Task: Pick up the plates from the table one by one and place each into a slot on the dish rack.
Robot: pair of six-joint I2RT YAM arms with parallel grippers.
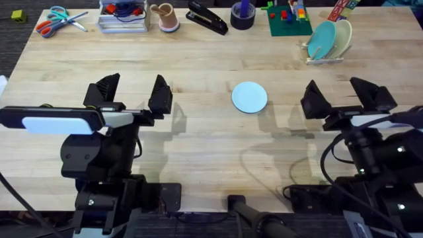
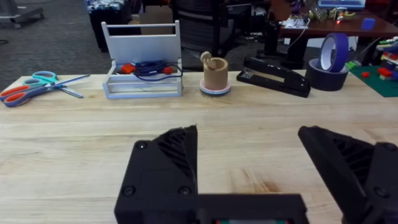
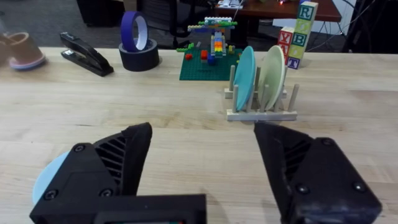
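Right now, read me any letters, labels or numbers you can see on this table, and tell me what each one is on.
"R", "B", "T": on the front faces of the stacked alphabet blocks, top to bottom.
"X", "Y": on the side faces of the stacked alphabet blocks.
Nothing else on the table carries legible text.

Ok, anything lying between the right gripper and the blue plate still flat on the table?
No. In the overhead view only bare table separates the right gripper from the pale blue plate.
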